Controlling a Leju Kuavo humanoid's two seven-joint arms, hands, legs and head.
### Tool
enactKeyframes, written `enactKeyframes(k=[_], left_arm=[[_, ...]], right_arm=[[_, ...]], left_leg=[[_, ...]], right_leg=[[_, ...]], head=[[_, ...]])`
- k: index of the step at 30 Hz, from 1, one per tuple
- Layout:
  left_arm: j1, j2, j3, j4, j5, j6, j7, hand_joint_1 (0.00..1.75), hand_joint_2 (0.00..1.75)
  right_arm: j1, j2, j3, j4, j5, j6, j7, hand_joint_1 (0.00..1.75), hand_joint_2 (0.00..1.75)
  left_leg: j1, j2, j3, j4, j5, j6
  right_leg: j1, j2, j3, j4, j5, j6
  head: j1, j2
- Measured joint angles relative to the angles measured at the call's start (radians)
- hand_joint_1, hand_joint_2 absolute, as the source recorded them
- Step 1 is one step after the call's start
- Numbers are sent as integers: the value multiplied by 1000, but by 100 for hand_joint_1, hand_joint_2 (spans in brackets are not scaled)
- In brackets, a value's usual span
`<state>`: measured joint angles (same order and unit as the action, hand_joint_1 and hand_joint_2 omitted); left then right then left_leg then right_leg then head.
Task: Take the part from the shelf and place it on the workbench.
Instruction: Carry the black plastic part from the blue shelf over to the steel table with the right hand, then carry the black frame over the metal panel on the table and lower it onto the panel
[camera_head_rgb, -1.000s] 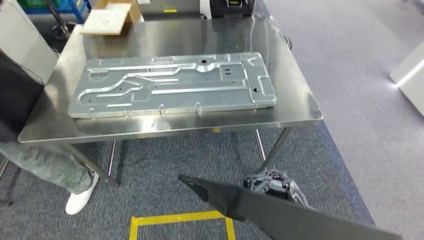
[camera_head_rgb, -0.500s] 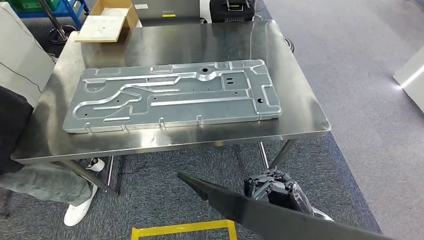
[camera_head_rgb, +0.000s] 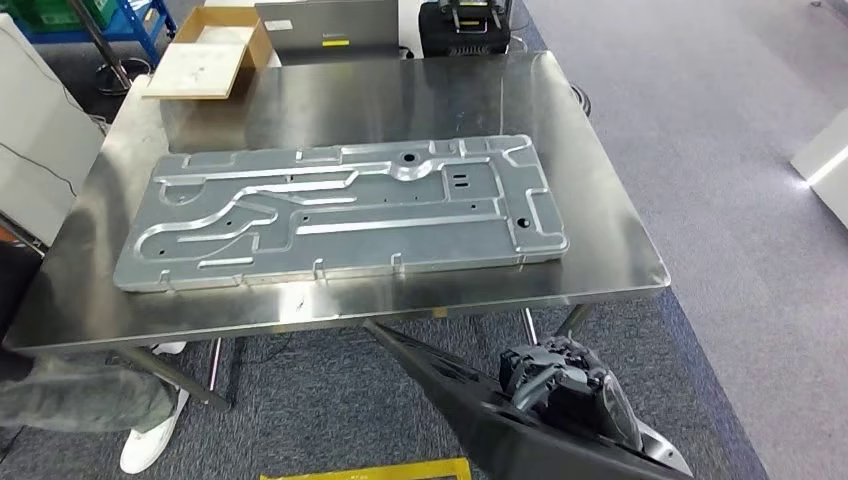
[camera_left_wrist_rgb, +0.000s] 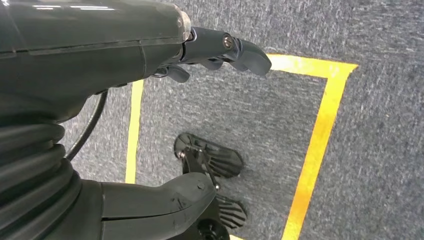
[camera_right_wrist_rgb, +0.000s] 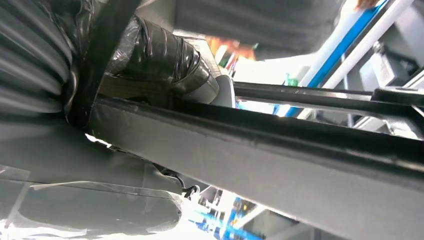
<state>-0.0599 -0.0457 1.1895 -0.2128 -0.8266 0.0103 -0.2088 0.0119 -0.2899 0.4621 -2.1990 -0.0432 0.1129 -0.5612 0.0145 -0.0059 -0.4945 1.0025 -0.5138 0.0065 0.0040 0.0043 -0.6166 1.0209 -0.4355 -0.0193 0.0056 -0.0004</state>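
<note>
The right hand (camera_head_rgb: 560, 385) grips a long black part (camera_head_rgb: 450, 400), fingers wrapped around it, low in front of the steel tabletop (camera_head_rgb: 610, 240), over the grey carpet. The part's pointed tip lies just under the tabletop's near edge. The left hand (camera_left_wrist_rgb: 215, 50) hangs over the carpet, fingers loosely apart, holding nothing. A large stamped metal panel (camera_head_rgb: 340, 210) lies flat on the tabletop. A cardboard box (camera_head_rgb: 205, 55) sits at the far left corner.
</note>
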Motion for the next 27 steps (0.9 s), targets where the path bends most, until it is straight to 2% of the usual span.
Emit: enactKeyframes(k=[1, 3, 6, 7, 8, 9, 10, 11, 13, 15, 17, 19, 21, 22, 23, 24, 26, 27], left_arm=[[0, 0, 1, 0, 0, 0, -2, 0, 175], [-3, -1, 2, 0, 0, 0, -4, 0, 175], [-4, -2, 2, 0, 0, -1, -5, 0, 175], [-2, -2, 3, 0, 0, 0, -5, 0, 175], [-1, -2, 3, 0, 0, 0, -5, 0, 175], [-1, -2, 3, 0, 0, 0, -5, 0, 175], [-1, -2, 3, 0, 0, 0, -5, 0, 175], [-2, -2, 3, 0, 0, 0, -5, 0, 175], [-2, -1, 3, 0, -6, -3, -6, 0, 175], [-1, 2, 1, 0, -24, -14, -6, 0, 175], [-6, 4, -5, 0, -45, -29, -6, 0, 175], [-15, 6, -10, 0, -61, -41, -6, 0, 175], [-18, 8, -15, 0, -72, -49, -6, 0, 175], [-18, 8, -18, 0, -77, -52, -6, 0, 175], [-18, 9, -21, 0, -83, -54, -6, 0, 175], [-17, 9, -25, 0, -90, -55, -6, 0, 175], [-17, 9, -34, 0, -106, -58, -7, 0, 175], [-18, 10, -38, 0, -115, -60, -7, 0, 175]], right_arm=[[1, 0, -1, -4, 4, -5, -1, 173, 175], [2, 0, -3, -11, 8, -7, -2, 173, 175], [4, 0, -3, -14, 9, -7, -3, 173, 175], [5, 0, -3, -14, 10, -7, -3, 173, 175], [5, 0, -3, -15, 10, -7, -3, 173, 175], [6, 0, -3, -15, 10, -7, -3, 173, 175], [6, 0, -3, -15, 10, -7, -4, 173, 175], [6, 0, -3, -15, 10, -8, -4, 173, 175], [0, -1, -5, -14, -4, -15, 5, 173, 175], [-56, -10, -21, -3, -71, -19, 48, 173, 175], [-179, -30, -78, 30, -182, 2, 128, 173, 175], [-321, -44, -161, 90, -241, 30, 212, 173, 175], [-427, -50, -225, 161, -213, 36, 267, 173, 175], [-460, -54, -247, 197, -170, 31, 277, 173, 175], [-482, -61, -266, 232, -114, 23, 274, 173, 175], [-496, -70, -282, 267, -42, 12, 267, 173, 175], [-531, -87, -292, 341, 152, -21, 258, 173, 175], [-560, -91, -280, 387, 278, -45, 265, 173, 175]], left_leg=[[-1, 1, 1, 10, -3, -4], [0, 1, -25, 70, -34, -8], [2, 1, -127, 248, -118, -14], [2, 1, -151, 278, -124, -15], [2, 2, -156, 268, -106, -15], [2, 2, -143, 224, -70, -13], [2, 2, -117, 154, -23, -9], [-1, 2, -92, 89, 7, -4], [-6, 2, -66, 10, 33, 6], [-8, 3, -67, 1, 36, 14], [-4, 9, -63, -7, 52, 25], [-1, 15, -62, -12, 61, 34], [-1, 14, -64, -12, 62, 37], [0, 13, -64, -11, 62, 36], [0, 10, -63, -11, 61, 36], [1, 6, -61, -10, 60, 34], [2, -1, -58, -8, 55, 27], [2, -2, -59, -6, 54, 21]], right_leg=[[-3, 1, 8, -6, 2, -4], [-8, 0, 24, -15, -1, -13], [-5, -1, 30, -16, -9, -23], [-4, 0, 31, -16, -12, -24], [-3, 2, 34, -15, -15, -24], [-2, 3, 38, -13, -18, -23], [-1, 3, 43, -12, -21, -22], [0, 3, 47, -11, -24, -19], [2, 3, 47, -8, -28, -10], [2, 7, 42, -6, -28, 1], [0, 9, 35, 9, -38, 13], [-7, 5, -1, 92, -88, 24], [-14, 2, -62, 223, -147, 36], [-18, 1, -83, 264, -154, 41], [-22, 1, -87, 269, -141, 44], [-25, 1, -72, 233, -110, 47], [-29, 0, -12, 100, -35, 47], [-27, 1, 11, 44, -15, 44]], head=[[0, 0], [0, 0], [0, 0], [-1, 0], [-1, 0], [-1, 0], [-1, 0], [-1, 0], [-1, 0], [-1, 0], [-1, 0], [-1, 0], [-1, 0], [-1, 0], [-1, 0], [-1, 0], [-1, 0], [-1, 0]])
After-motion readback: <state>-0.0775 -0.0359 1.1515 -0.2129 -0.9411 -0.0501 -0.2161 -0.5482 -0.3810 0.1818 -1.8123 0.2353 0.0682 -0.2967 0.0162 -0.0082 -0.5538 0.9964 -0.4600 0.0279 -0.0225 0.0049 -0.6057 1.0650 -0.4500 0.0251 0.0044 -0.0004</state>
